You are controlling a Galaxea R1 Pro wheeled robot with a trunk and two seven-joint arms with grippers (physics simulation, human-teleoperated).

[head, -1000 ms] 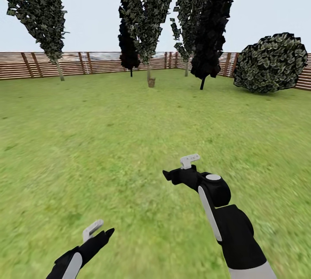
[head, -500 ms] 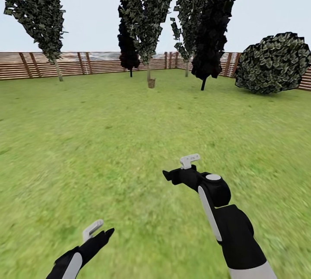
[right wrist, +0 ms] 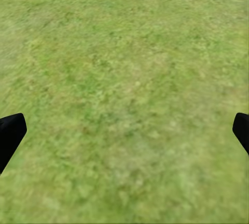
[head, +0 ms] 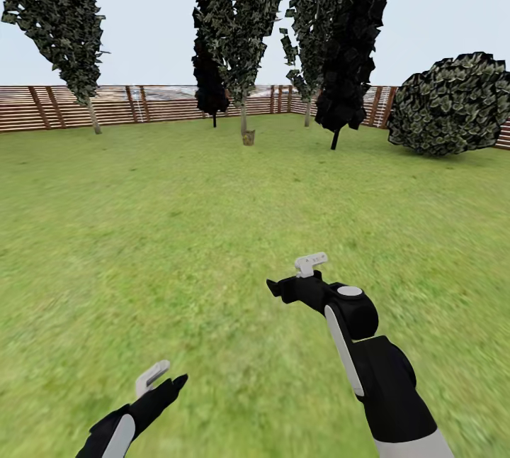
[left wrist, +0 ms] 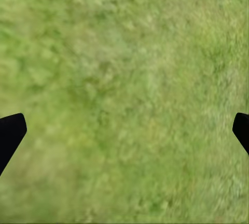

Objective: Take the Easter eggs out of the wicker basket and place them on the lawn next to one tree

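Both tools [head: 280,288] far from basket [head: 248,137]

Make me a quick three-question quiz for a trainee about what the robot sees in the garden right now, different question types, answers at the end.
1. True or false: the wicker basket stands at the foot of a pale-trunked tree far across the lawn.
2. Multiple choice: what lies between the fingers of the left gripper and the right gripper in the wrist views? A) an egg B) bare grass C) the basket's rim
3. Fill in: the round dark green bush stands in front of the wooden ____ at the far right of the head view.

Key: 1 true; 2 B; 3 fence.
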